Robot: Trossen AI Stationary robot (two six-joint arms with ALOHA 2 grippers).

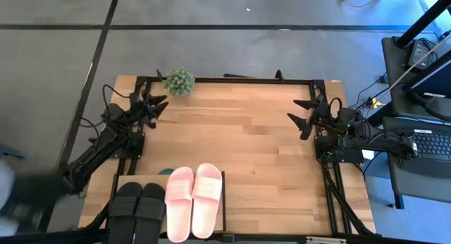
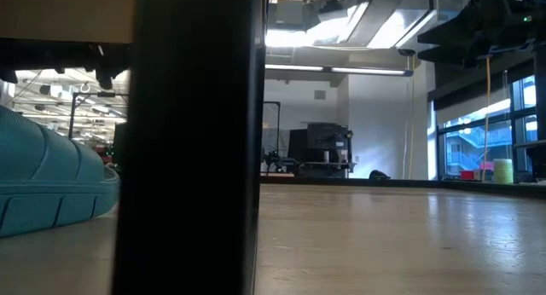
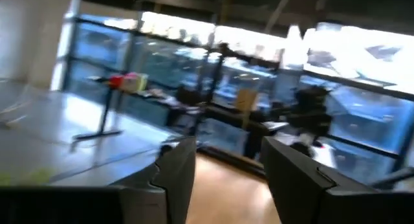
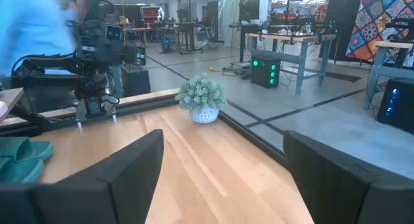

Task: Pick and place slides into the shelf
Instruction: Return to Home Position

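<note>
Two pink slides (image 1: 193, 200), black slides (image 1: 137, 209) sit on shelf (image 1: 141, 179), so job looks done. Left tool (image 1: 162, 103), right tool (image 1: 294, 116) wait wide open, empty, at desk (image 1: 246, 135) sides, out of way.

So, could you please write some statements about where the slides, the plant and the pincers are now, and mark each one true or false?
1. The pink slides lie on top of the shelf. True.
2. In the high view, the black slides lie to the right of the pink ones. False: they lie to their left.
3. The left pincer and the right pincer are both open and hold nothing. True.
4. The plant stands in the middle of the table. False: it stands at the far edge, near the left pincer.
5. A green slide sits under the shelf top. True.
</note>
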